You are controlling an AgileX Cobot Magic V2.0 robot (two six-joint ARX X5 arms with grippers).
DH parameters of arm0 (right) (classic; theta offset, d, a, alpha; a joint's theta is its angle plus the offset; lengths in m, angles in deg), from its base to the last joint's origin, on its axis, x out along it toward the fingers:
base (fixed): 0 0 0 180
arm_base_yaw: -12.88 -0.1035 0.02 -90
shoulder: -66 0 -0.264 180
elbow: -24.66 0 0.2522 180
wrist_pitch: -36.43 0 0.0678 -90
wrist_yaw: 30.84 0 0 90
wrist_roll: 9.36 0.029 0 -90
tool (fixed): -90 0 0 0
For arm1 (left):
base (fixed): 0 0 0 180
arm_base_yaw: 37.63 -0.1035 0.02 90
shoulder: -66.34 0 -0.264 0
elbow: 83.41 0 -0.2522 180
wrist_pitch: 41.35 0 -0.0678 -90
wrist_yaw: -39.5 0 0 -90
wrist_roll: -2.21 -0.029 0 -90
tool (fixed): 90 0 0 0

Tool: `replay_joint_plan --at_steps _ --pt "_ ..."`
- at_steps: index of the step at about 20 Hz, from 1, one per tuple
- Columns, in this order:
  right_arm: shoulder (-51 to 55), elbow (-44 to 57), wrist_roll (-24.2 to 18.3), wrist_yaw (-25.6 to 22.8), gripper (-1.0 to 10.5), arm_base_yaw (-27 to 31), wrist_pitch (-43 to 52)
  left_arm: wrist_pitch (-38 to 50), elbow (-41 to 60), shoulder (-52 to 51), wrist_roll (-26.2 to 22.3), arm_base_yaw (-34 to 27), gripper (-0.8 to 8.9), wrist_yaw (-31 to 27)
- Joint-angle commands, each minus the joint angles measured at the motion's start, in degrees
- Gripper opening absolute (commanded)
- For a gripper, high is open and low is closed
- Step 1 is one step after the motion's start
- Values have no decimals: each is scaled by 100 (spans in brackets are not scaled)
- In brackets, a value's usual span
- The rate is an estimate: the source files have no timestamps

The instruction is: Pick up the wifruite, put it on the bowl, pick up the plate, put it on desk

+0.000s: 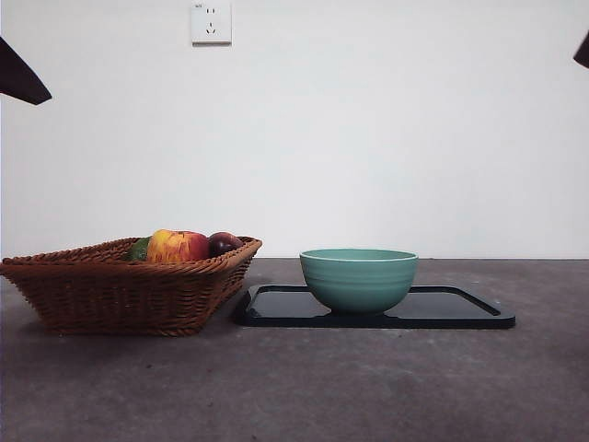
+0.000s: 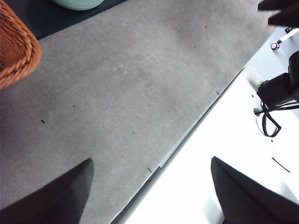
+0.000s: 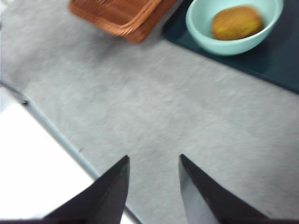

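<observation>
The brown kiwifruit (image 3: 236,22) lies inside the teal bowl (image 3: 201,16), seen only in the right wrist view. In the front view the bowl (image 1: 359,276) hides it and stands on a flat black plate (image 1: 460,308) on the grey desk (image 1: 294,387). My right gripper (image 3: 153,157) is open and empty, well back from the bowl above bare desk. My left gripper (image 2: 150,161) is open and empty over the desk's edge, far from the bowl (image 2: 77,3). Both arms show only as black tips at the front view's top corners.
A brown wicker basket (image 1: 120,290) stands left of the plate, holding a red-yellow apple (image 1: 175,246), a dark purple fruit (image 1: 224,243) and something green (image 1: 140,249). A white surface with a black stand (image 2: 275,93) lies beyond the desk's edge.
</observation>
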Motion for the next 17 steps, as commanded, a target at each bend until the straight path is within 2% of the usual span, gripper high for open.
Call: replay_joint_plan --at_steps 1,17 --pt "70 50 -2 87 169 -33 125 39 -46 26 -70 31 404 9" --pt "87 50 -4 83 169 -33 168 205 -46 26 -57 31 402 9"
